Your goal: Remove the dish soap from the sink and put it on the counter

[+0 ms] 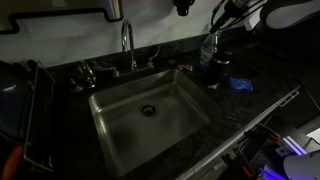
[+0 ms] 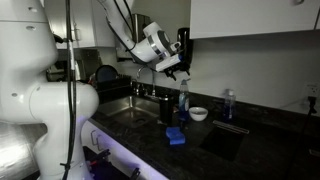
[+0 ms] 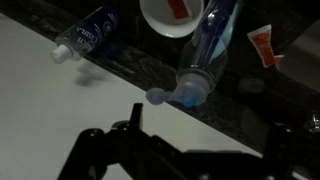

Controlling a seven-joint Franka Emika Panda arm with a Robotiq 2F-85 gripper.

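So the dish soap (image 2: 183, 102) isn't in the sink (image 1: 120, 120) at all right now. It's standing upright on the counter (image 2: 270, 150), just beside the basin's far corner and near the back wall, and you can see that in both exterior views. Its long axis is vertical, pale top pointing straight up at the gripper (image 2: 181, 72), which hangs directly over the cap. That's the relation that matters here: bottle straight below the jaws, in line with them, not off to one side. The wrist view backs it up. You're looking down the bottle (image 3: 200, 55) from its top end, and the two dark fingers at the bottom of the frame are spread wide, nothing between them and neither one touching the plastic. So: open and empty, as far as I can tell. The arm reaches in from above and behind with the wrist tipped downward. Neighbours are close: a white bowl (image 2: 198, 114) just beside the bottle, a flat blue item (image 2: 177, 136) nearer the counter's front, and in the wrist view a second clear bottle (image 3: 90, 35) and an orange tube (image 3: 262, 45). My guess is the placing is basically done. The next move should be a clean straight lift, since any sideways drift could clip that tall skinny bottle and tip it.
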